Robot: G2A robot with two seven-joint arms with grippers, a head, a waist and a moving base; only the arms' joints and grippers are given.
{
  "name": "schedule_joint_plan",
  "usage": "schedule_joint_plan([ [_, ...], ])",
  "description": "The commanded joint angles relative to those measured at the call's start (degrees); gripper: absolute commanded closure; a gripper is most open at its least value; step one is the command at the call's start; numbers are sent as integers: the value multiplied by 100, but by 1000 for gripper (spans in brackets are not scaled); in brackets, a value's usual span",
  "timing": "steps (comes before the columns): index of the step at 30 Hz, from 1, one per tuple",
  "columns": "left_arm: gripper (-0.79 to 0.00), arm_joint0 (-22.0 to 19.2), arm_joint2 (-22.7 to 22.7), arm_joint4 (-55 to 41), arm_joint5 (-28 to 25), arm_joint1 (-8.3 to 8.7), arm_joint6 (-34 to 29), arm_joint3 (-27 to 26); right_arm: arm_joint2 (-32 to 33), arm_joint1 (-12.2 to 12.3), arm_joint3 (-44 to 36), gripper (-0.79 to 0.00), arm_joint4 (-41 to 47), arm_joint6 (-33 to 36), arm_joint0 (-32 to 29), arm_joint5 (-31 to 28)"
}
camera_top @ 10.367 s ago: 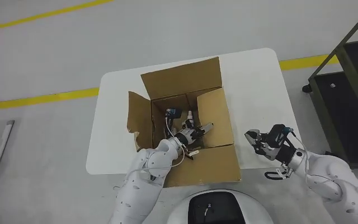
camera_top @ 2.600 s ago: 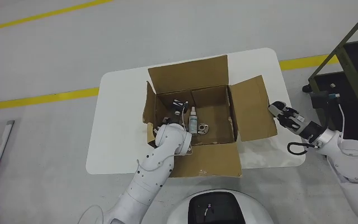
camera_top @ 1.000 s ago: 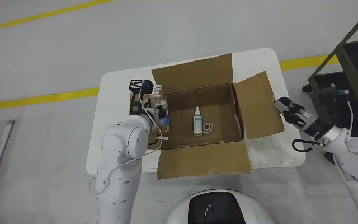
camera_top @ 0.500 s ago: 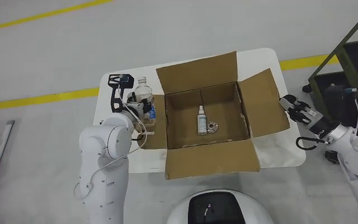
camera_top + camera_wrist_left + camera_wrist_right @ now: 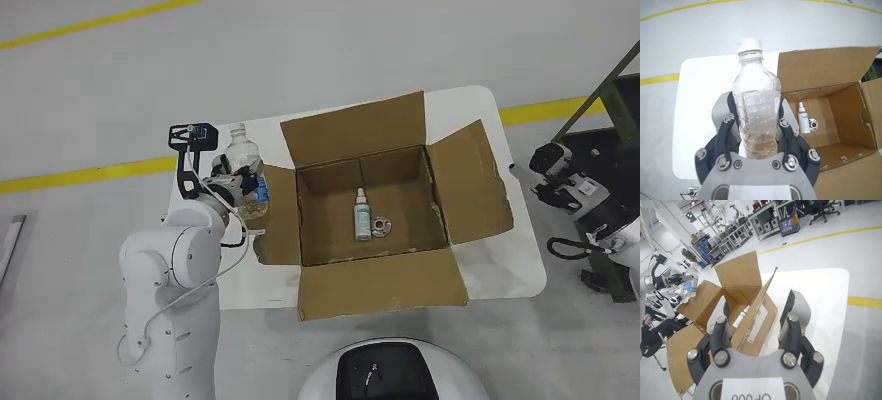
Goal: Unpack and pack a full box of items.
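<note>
Brown cardboard box [image 5: 350, 130], flaps open, sits mid-frame on a white table [image 5: 470, 112]. At its left, the left gripper [image 5: 240, 183] is clamped on a clear plastic white-capped bottle [image 5: 238, 153], outside the box: unpacking, seemingly. Next, set it down upright. A small white spray bottle [image 5: 362, 215] lies inside. Right gripper [image 5: 759, 298], empty, jaws apart, far right.

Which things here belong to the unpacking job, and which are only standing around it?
Belong to the job: cardboard box; water bottle, held by the left gripper outside the box; spray bottle and round metal fitting, inside the box.

Just lying about: white table under the box; green cart beside the table; yellow floor line.
</note>
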Motion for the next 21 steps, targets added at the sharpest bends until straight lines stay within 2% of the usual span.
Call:
schedule_joint_plan([
  [1, 0, -1, 0, 2, -1, 0, -1, 1, 91, 2, -321, -785, -65, -39, -70, -23],
  [5, 0, -1, 0, 2, -1, 0, -1, 1, 78, 4, -841, -785, -246, -63, -128, -152],
  [9, 0, -1, 0, 2, -1, 0, -1, 1, -297, 2, -1069, -785, -503, 48, -80, -281],
  [16, 0, -1, 0, 2, -1, 0, -1, 1, -1313, -43, -735, -785, -1079, 65, 266, -276],
  [21, 0, 125, -182, 51, 113, 20, 284, -120, -1352, -45, -714, -785, -1101, 59, 290, -277],
])
